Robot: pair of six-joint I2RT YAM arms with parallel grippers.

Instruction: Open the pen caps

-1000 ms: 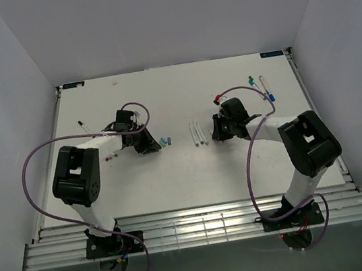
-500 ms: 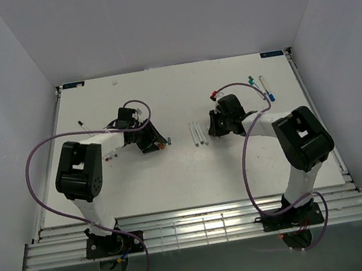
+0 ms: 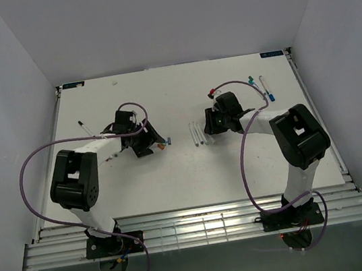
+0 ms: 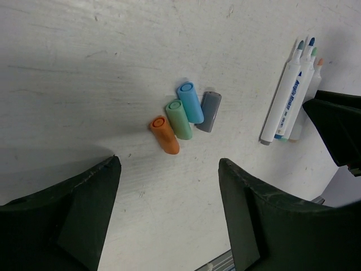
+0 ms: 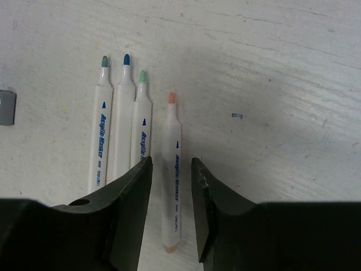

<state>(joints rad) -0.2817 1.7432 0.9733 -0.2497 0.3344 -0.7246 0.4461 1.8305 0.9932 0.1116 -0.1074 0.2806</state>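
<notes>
Left wrist: left fingers (image 4: 67, 214) wide above four pen caps (image 4: 179, 119); right fingers (image 5: 124, 226) narrowly apart astride orange-tipped pen (image 5: 171, 169)

pen caps (image 4: 179, 119): orange, green, blue, grey, off, lying side by side | pens (image 5: 141, 135): four uncapped, parallel

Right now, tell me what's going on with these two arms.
This is an uncapping job. The left arm holds its jaws open above the orange cap, green cap, blue cap and grey cap, lying loose together on the table. The right arm has its jaws slightly apart astride the orange-tipped pen, beside three other uncapped pens.
</notes>
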